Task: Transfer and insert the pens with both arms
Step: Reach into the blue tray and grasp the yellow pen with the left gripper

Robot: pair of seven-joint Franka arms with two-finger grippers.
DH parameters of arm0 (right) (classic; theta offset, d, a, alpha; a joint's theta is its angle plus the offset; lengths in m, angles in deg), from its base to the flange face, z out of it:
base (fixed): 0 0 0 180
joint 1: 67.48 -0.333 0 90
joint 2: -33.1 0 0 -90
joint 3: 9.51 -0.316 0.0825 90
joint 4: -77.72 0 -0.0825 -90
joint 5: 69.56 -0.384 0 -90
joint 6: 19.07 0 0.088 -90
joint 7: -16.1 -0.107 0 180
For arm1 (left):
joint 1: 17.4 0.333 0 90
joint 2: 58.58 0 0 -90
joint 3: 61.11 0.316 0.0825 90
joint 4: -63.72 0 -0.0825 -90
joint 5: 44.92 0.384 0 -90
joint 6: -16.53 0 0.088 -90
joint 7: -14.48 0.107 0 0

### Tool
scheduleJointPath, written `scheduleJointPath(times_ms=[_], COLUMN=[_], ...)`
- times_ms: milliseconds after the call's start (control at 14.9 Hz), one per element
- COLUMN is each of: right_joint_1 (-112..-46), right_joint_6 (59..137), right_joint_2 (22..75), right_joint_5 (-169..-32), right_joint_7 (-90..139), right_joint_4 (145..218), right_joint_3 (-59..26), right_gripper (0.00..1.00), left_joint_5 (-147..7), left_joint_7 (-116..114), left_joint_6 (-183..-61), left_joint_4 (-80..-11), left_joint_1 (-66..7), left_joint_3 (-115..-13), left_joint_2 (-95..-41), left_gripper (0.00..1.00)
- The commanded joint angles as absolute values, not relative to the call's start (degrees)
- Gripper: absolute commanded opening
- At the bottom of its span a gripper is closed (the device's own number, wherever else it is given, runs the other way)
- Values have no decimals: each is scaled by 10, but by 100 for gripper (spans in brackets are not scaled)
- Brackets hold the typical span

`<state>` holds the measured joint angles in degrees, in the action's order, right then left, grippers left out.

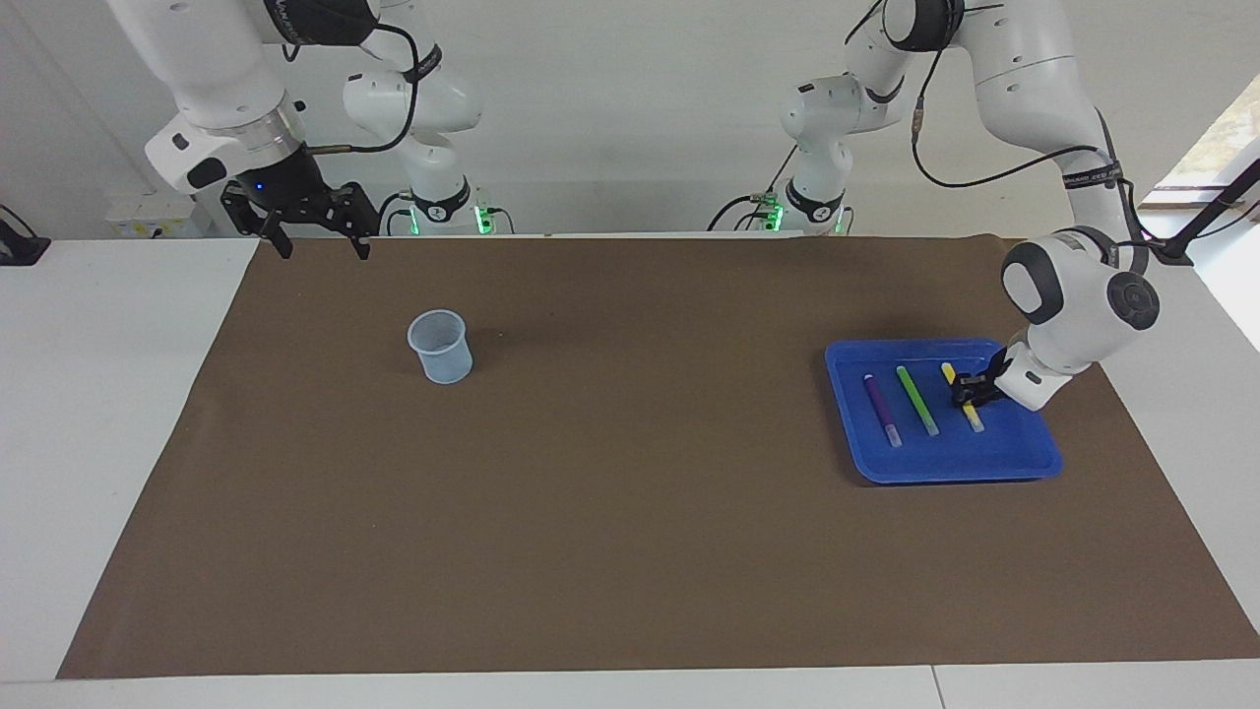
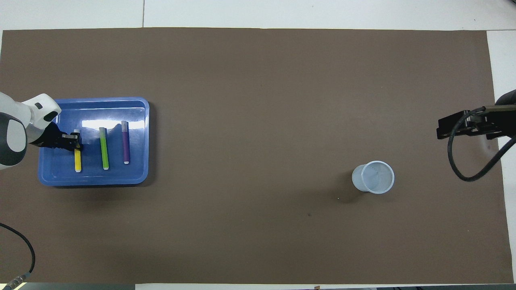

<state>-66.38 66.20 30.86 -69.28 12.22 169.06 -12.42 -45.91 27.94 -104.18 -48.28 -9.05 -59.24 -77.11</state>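
The left gripper [image 1: 972, 394] is closing around the yellow pen [image 1: 963, 397] at the tray's [image 1: 945, 463] three o'clock side, right gripper [image 1: 317, 239] open, waiting, cup [image 1: 440, 347] empty

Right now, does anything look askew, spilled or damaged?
Nothing stands out. Three pens lie parallel in the blue tray; the left gripper is closing around the yellow pen. The cup stands upright. The right gripper waits open near its base.
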Motion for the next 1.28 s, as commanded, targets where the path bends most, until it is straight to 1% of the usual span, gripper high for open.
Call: scheduleJointPath(times_ms=[0,67,202,336,537,739,873,1008,1209], right_joint_1=[-659,-654,-646,-631,-636,-640,-660,-671,-679], right_joint_6=[643,632,623,621,621,621,623,620,588], right_joint_2=[311,311,310,309,306,304,298,286,273], right_joint_5=[-696,-705,-777,-814,-884,-893,-891,-889,-890], right_joint_7=[132,133,128,127,114,94,95,92,123], right_joint_4=[1681,1682,1684,1687,1691,1696,1710,1729,1751], right_joint_3=[-127,-126,-115,-114,-114,-119,-119,-119,-120], right_gripper=[100,100,100,100,100,100,100,100,100], left_joint_5=[-462,-462,-462,-462,-464,-481,-548,-604,-663], left_joint_7=[288,288,288,287,257,153,24,-122,-297], left_joint_6=[-1048,-1047,-1047,-1036,-957,-830,-770,-752,-718], left_joint_4=[-490,-489,-485,-471,-423,-332,-280,-269,-277], left_joint_1=[-91,-92,-94,-95,-103,-129,-140,-148,-191], left_joint_3=[-591,-591,-591,-591,-597,-601,-601,-607,-612], left_joint_2=[-765,-765,-765,-766,-762,-757,-747,-719,-671], left_gripper=[0,0,0,0,0,0,0,0,0])
